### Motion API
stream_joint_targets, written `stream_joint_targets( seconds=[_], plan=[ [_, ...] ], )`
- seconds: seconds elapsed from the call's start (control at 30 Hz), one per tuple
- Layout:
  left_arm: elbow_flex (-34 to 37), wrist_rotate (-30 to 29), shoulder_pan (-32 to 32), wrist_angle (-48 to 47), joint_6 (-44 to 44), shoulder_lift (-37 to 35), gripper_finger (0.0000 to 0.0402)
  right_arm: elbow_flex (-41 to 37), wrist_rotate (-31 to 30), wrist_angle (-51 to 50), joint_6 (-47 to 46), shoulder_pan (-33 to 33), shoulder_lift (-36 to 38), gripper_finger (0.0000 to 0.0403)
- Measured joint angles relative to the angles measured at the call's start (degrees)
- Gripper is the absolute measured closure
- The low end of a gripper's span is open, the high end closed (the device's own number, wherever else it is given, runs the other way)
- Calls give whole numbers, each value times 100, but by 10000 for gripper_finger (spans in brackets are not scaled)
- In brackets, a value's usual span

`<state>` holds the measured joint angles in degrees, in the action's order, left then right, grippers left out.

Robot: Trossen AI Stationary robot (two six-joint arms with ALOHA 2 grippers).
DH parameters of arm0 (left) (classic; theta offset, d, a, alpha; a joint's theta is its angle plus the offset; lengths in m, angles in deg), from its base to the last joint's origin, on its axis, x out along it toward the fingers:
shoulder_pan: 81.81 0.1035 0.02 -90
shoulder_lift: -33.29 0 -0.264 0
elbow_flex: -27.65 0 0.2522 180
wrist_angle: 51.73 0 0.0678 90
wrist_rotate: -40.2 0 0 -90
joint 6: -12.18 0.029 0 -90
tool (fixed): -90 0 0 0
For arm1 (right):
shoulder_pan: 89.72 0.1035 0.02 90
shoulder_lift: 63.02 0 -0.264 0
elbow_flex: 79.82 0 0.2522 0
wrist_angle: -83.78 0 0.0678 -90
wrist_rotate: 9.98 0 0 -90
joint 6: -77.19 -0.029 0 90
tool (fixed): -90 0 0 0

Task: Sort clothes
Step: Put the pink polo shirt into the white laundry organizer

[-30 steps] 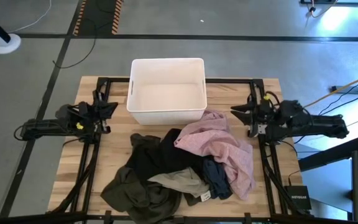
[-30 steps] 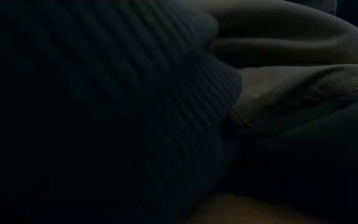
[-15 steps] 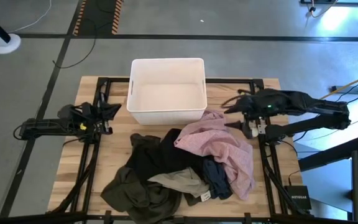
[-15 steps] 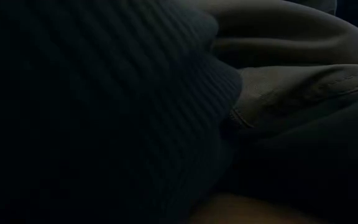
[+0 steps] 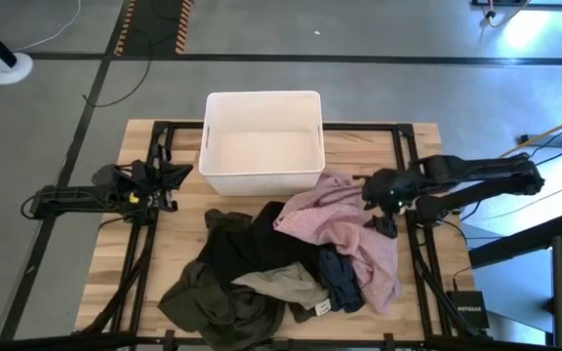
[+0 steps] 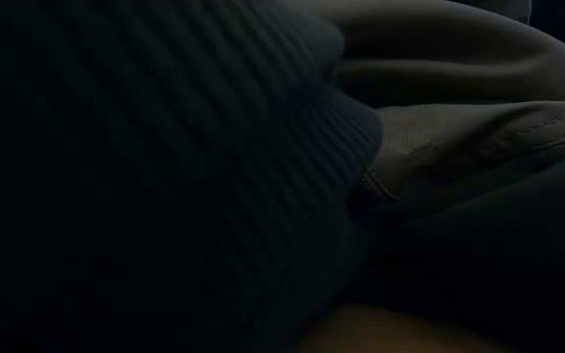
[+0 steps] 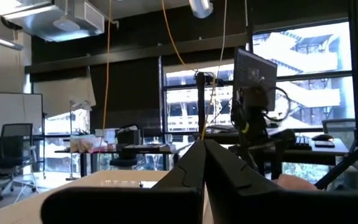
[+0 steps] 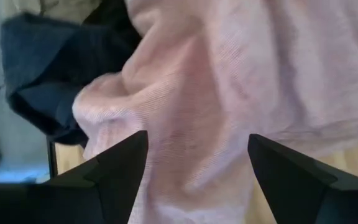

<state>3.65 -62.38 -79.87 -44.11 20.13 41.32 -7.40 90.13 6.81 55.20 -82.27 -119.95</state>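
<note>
The clothes lie in a heap on the wooden table's near middle: a pale pink garment [image 5: 344, 229] on top at the right, a black one [image 5: 252, 249], a navy one [image 5: 340, 278], a beige one [image 5: 281, 285] and a dark olive one [image 5: 213, 302]. My right gripper [image 5: 381, 207] hangs open above the pink garment's right part, tipped down. In the right wrist view, the right gripper [image 8: 197, 155] has pink cloth [image 8: 229, 74] below the gap between its fingers and navy cloth [image 8: 42, 68] beside it. My left gripper [image 5: 179, 174] waits shut at the table's left, pointing toward the table's right and seen closed in the left wrist view [image 7: 204, 163].
A white rectangular bin [image 5: 261, 144] stands at the table's far middle, just beyond the heap. Dark ribbed and olive cloth [image 6: 263, 147] fills the low view and hides the rest of the table from it. Bare wood [image 5: 164, 234] shows to the left of the heap.
My right gripper has moved down and toward the table's near side, has tipped from about level to pointing steeply down over the pink garment, and has opened wide. The clothes and my left arm have stayed as they were.
</note>
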Motion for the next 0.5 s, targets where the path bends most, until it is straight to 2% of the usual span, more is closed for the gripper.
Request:
stream_joint_targets(
  seconds=[0.3,0.5],
  plan=[
    [0,-3,0,1,-54,0,401,-178,-745,624,-355,1169,-137,107],
    [0,-2,0,5,-49,0,402,-8,-758,478,-807,1625,-207,107]
  ],
)
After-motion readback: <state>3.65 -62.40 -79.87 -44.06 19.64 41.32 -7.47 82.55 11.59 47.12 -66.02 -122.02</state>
